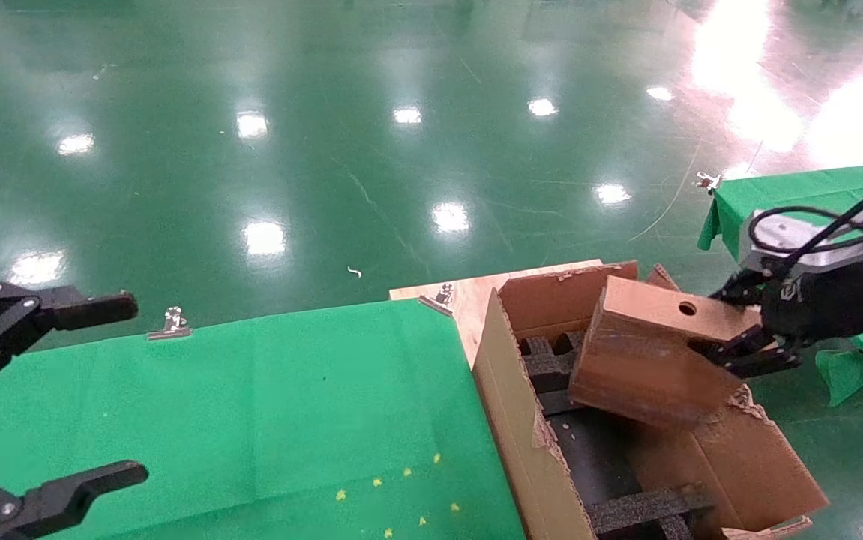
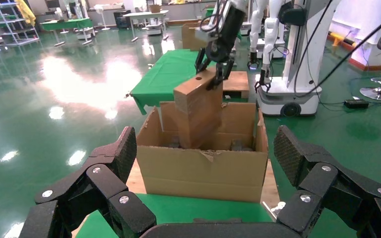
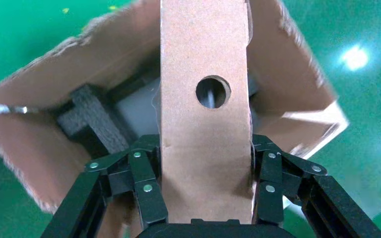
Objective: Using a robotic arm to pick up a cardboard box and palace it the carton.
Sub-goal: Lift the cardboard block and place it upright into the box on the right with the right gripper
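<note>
**A:** Where was the cardboard box (image 1: 648, 360) at that moment?

**B:** It was in my right gripper (image 1: 747, 339), clamped between the fingers (image 3: 146, 191) at one narrow end. The box hung over the open carton (image 1: 528, 450), tilted, and its lower end was already below the carton's rim, close to the black foam inserts (image 1: 551, 371). I could not tell if it touched them.

**A:** And which way did it lie from the gripper?

**B:** Its long axis ran straight away from my right gripper, down and toward the carton's inside. The face with the round hole (image 1: 687, 308) looked up. So I judged the next move was to swing and tilt the box against the carton's side, still held, with care that the lower corner did not catch on the foam or on the torn flap (image 1: 757, 409).

**A:** The left arm?

**B:** My left gripper (image 1: 64, 390) was spread open and held nothing, over the green-covered table (image 1: 266, 405), well apart from the carton. The right one was clearly the nearer.

**A:** Any writing on the box?

**B:** No. I saw no label or brand on the box or on the carton.
</note>
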Robot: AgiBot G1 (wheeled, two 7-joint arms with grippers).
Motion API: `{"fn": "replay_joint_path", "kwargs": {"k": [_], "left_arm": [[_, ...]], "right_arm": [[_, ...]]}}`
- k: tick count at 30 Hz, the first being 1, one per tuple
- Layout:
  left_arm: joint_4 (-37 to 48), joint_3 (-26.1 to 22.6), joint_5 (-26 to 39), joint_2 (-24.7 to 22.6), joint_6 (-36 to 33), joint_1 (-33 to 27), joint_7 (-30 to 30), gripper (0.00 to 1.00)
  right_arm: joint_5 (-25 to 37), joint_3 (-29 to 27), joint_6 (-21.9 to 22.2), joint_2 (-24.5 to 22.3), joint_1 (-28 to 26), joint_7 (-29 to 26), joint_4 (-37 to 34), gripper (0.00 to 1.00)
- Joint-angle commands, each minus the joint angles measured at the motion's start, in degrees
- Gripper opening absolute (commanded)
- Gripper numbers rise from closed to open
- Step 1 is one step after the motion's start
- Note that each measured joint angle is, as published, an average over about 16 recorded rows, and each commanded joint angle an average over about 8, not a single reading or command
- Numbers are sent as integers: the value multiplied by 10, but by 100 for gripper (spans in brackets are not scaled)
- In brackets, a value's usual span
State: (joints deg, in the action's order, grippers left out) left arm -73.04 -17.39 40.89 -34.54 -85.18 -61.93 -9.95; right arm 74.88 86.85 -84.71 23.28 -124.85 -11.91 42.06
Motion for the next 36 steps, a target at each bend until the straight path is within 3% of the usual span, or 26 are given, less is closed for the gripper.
{"fn": "replay_joint_path", "kwargs": {"k": [1, 10, 16, 19, 28, 36], "left_arm": [[0, 0, 0, 0, 0, 0, 0, 100], [0, 0, 0, 0, 0, 0, 0, 100], [0, 0, 0, 0, 0, 0, 0, 100], [0, 0, 0, 0, 0, 0, 0, 100], [0, 0, 0, 0, 0, 0, 0, 100], [1, -1, -1, 0, 0, 0, 0, 100]], "right_arm": [[-7, 2, 16, -2, 14, -24, -3, 0], [2, 18, 126, -53, 58, -257, 66, 0], [24, 34, 169, -79, 76, -385, 140, 0], [31, 38, 181, -86, 79, -413, 164, 0], [35, 40, 188, -85, 82, -427, 165, 0], [74, 58, 232, -81, 99, -565, 193, 0]]}}
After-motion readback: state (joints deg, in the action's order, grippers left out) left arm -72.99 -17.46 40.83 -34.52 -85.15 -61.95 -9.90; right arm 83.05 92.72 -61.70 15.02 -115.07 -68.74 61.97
